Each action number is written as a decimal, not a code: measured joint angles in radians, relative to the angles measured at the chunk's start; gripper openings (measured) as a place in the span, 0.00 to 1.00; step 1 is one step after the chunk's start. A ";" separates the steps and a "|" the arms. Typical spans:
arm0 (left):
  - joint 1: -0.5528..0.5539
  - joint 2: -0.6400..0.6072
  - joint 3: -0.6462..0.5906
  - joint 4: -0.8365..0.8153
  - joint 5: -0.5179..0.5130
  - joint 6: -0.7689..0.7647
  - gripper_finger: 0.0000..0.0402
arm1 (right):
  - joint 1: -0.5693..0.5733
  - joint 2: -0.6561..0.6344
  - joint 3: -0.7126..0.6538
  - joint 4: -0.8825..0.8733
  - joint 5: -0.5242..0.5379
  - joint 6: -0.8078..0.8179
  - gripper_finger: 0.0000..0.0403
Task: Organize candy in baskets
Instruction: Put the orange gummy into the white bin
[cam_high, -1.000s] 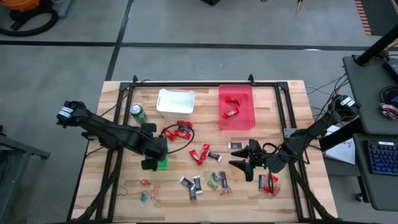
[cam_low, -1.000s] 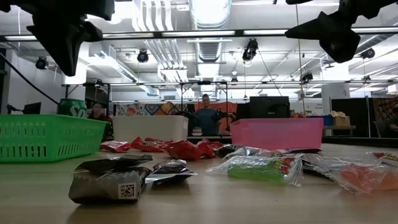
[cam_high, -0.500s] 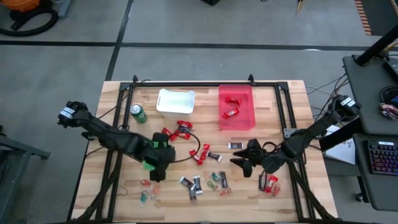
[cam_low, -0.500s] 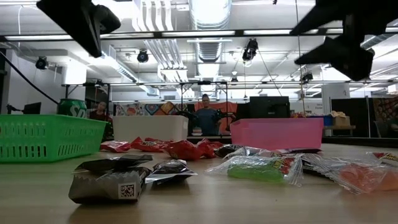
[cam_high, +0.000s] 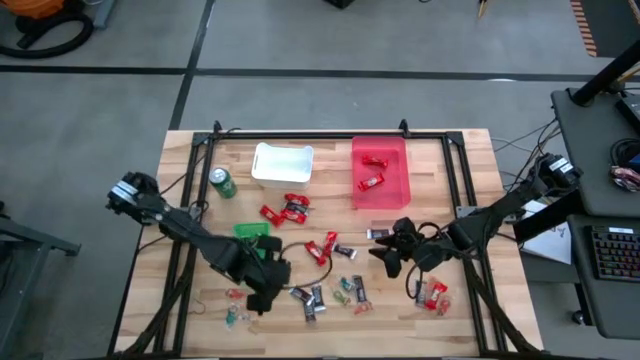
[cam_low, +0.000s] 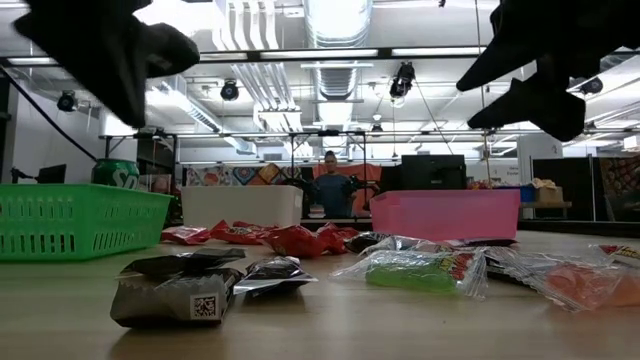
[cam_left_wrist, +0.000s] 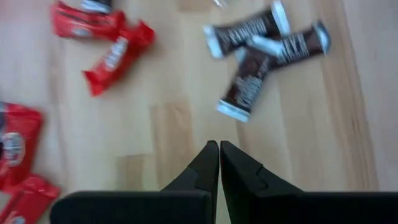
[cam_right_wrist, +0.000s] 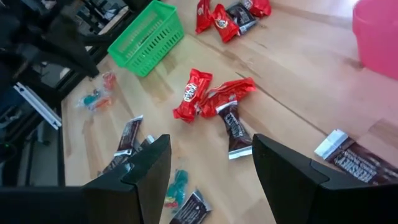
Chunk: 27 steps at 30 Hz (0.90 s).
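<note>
Dark mini bars (cam_left_wrist: 267, 56) lie on the table ahead of the left gripper (cam_left_wrist: 219, 163), which has swung off the green basket (cam_high: 250, 232), pinched shut, empty. Right gripper (cam_right_wrist: 211, 168) hovers half open nearby.

green basket (cam_high: 250, 232) partly hidden behind left arm (cam_high: 200, 238)

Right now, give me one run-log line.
left pincer: shut, empty, above dark mini bars | right pincer: open, empty, right of red bars | red basket: two candies
</note>
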<state>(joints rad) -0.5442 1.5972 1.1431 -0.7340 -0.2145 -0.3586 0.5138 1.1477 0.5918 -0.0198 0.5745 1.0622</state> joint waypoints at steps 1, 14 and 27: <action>-0.005 0.012 0.000 0.003 0.000 0.001 0.01 | 0.000 0.000 0.005 -0.003 0.000 -0.009 0.53; -0.016 0.072 0.104 -0.161 0.197 -0.237 0.22 | -0.002 0.000 0.010 -0.006 0.001 -0.070 0.53; -0.163 0.087 0.136 -0.250 0.292 -0.834 0.23 | -0.017 0.000 0.010 -0.006 0.005 -0.173 0.53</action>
<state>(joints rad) -0.7073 1.6844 1.2795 -0.9840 0.0775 -1.1928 0.4965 1.1477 0.6022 -0.0257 0.5797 0.8888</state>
